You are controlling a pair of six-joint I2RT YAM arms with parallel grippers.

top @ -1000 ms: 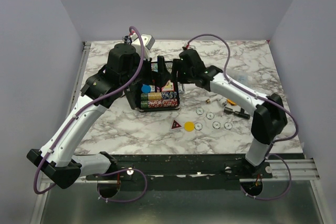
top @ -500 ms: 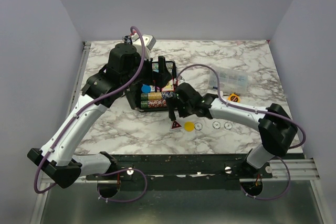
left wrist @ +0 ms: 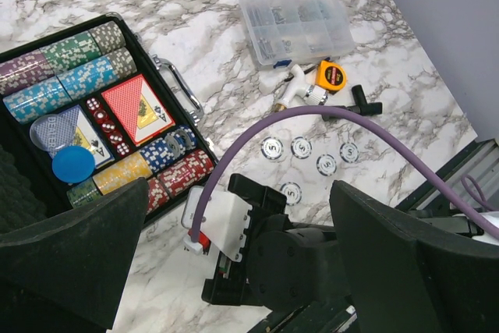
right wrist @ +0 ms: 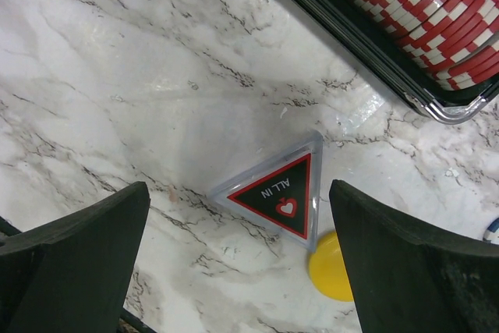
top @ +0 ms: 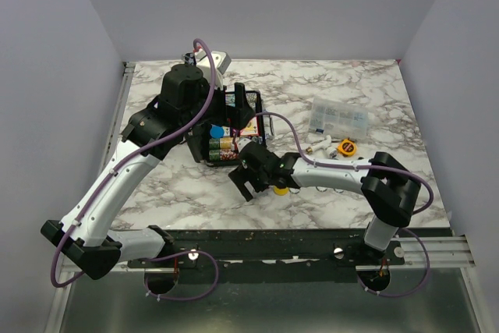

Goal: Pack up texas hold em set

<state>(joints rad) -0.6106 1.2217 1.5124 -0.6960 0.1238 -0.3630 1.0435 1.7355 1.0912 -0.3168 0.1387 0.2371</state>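
Right tool (right wrist: 238, 193) and left tool (left wrist: 240, 193) both spread wide.

The black case (left wrist: 143, 51) lies open, holding chip rows (left wrist: 66, 68), a red card (left wrist: 140, 108) and a blue disc (left wrist: 73, 164). In the right wrist view, the black ALL IN triangle (right wrist: 279, 193) lies flat at the case's 7 o'clock, with a yellow disc (right wrist: 331, 265) just beside it at 5 o'clock.

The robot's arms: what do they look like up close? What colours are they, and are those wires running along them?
The left arm and the right arm look alike. Each has smooth white tube-like sections joined by chunky black blocks at the bends. A thin purple cable loops loosely along each arm and plugs into a small white block. The fingers are broad, matte black wedges.
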